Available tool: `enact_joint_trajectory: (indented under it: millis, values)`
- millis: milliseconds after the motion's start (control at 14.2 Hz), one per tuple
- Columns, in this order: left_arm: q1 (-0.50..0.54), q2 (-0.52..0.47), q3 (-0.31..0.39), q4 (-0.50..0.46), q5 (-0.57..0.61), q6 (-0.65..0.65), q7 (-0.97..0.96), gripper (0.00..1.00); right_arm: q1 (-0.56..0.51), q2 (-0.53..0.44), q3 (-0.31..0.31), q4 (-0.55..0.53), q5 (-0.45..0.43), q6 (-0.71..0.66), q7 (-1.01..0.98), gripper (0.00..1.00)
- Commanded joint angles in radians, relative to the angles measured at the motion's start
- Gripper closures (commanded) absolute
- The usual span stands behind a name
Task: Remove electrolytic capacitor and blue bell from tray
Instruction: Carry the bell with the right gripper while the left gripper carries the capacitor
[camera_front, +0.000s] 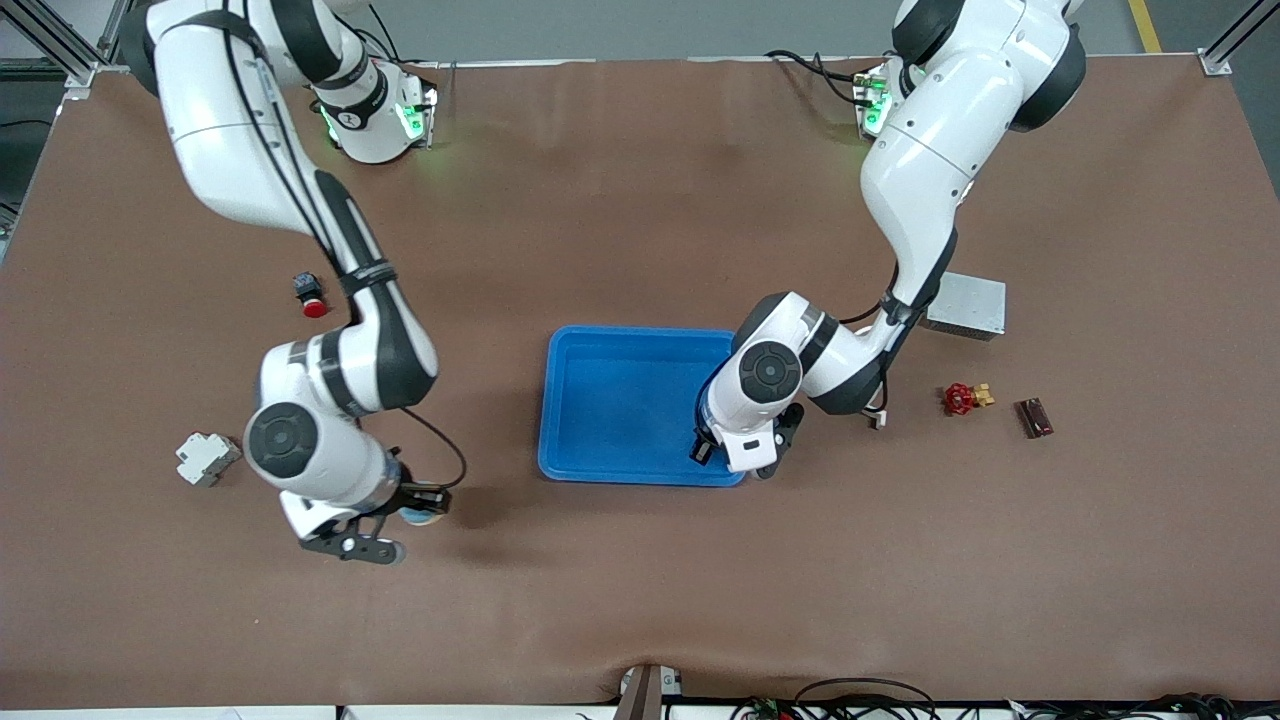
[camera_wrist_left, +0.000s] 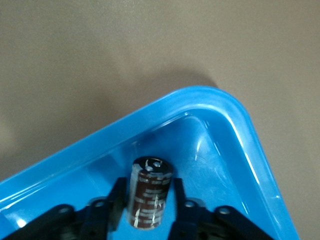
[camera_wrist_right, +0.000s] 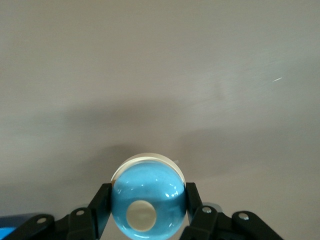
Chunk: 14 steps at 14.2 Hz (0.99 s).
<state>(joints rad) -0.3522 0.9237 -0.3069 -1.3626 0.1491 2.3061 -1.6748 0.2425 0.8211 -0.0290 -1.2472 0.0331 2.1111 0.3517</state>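
Observation:
A brown cylindrical capacitor lies on its side in a corner of the blue tray, blurred. My left gripper hangs over it with a finger on each side, and blue tray floor shows in the gaps, so the jaws are open. In the front view that gripper is over the tray's corner nearest the camera, toward the left arm's end. My right gripper is shut on a shiny blue dome bell. It hangs over bare table, on the right arm's side of the tray.
A red push button and a white breaker lie toward the right arm's end. A silver box, a red valve and a brown part lie toward the left arm's end.

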Motion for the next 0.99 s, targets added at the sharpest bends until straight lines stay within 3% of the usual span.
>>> enact_joint_trajectory:
  millis: [0,353,564,917]
  values:
    - [-0.011,0.011,0.011,0.020,0.007,0.007,-0.003,0.99,-0.084,-0.011,0.018,-0.043,0.014,0.035,-0.156,1.00]
    - [-0.004,-0.002,0.011,0.023,0.000,0.006,-0.011,1.00,-0.202,-0.010,0.018,-0.074,0.016,0.062,-0.393,1.00]
    - [-0.001,-0.022,0.011,0.025,-0.003,-0.004,-0.011,1.00,-0.267,-0.003,0.018,-0.116,0.068,0.130,-0.541,1.00]
    - [0.068,-0.112,-0.001,0.020,-0.006,-0.079,-0.005,1.00,-0.330,0.010,0.018,-0.162,0.080,0.178,-0.645,1.00]
